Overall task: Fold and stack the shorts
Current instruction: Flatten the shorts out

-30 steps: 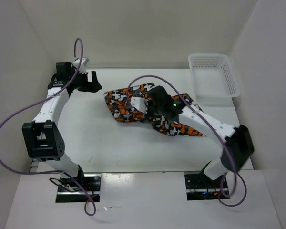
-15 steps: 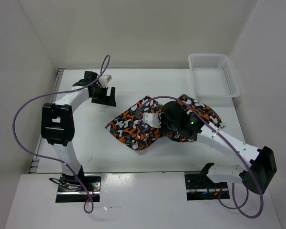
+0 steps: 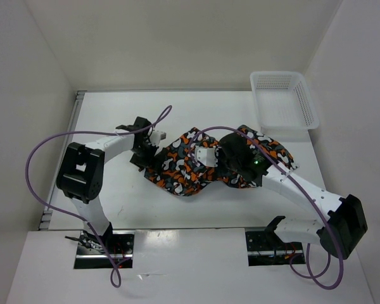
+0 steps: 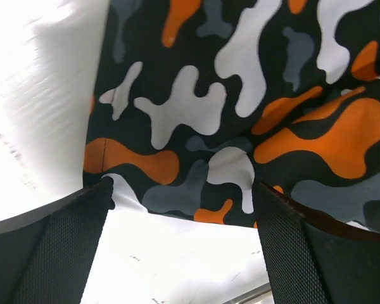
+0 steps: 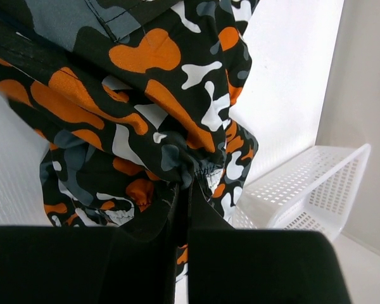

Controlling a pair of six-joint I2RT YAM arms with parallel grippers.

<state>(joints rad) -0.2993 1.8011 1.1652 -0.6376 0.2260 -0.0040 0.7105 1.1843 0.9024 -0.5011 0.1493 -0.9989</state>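
Right wrist: shorts [image 5: 145, 107] inside right tool [image 5: 184, 193]

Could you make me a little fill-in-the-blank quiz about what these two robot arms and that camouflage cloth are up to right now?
1. The right gripper is ____ on the shorts.
2. The left gripper stands ____ at the left edge of the shorts.
3. The white mesh basket sits at the far ____ corner of the table.
4. The blotches on the shorts are white, grey, black and ____.

Missing words: shut; open; right; orange.
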